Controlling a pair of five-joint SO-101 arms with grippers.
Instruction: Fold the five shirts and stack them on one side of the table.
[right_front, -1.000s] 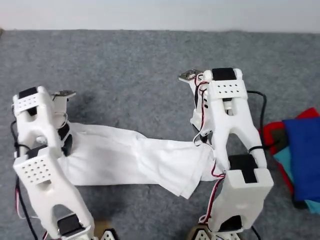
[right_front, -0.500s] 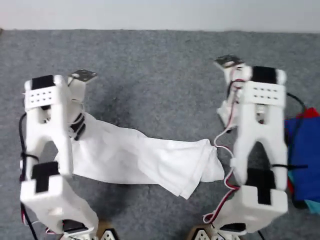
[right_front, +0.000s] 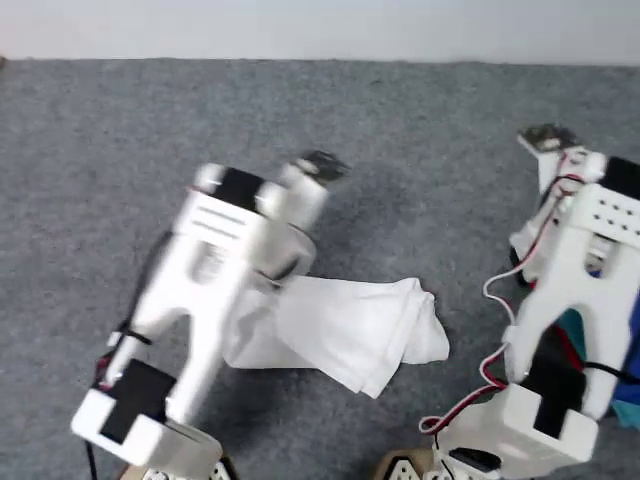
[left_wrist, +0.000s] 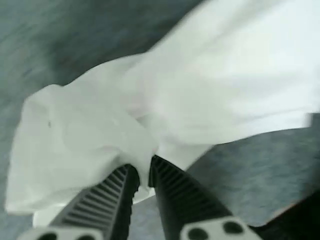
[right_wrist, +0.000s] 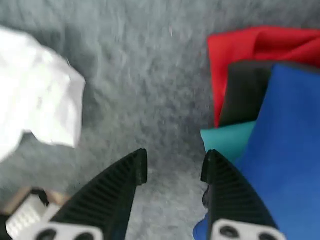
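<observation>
- The left gripper (left_wrist: 145, 167) is clamped on a pinch of the white shirt (right_front: 360, 330); its fingers meet through the cloth with no gap to be seen.
- The right gripper (right_wrist: 172, 162) hangs with its jaws spread and nothing between them, over bare grey table covering (right_front: 200, 110).
- The white shirt lies bunched mid-table, its long axis running across from one arm toward the other; the held end is under the left arm (right_front: 200, 270); the loose end, doubled and rumpled, points toward the right arm (right_front: 575, 290).
- The stack (right_wrist: 280, 135) of coloured shirts, blue on top with red, black and teal showing beneath, sits at the table's right side, just beside the right gripper; so the right arm is nearer both the loose end and the stack.
- The fold likely turns on carrying the held end along that long axis, over toward the loose end.
</observation>
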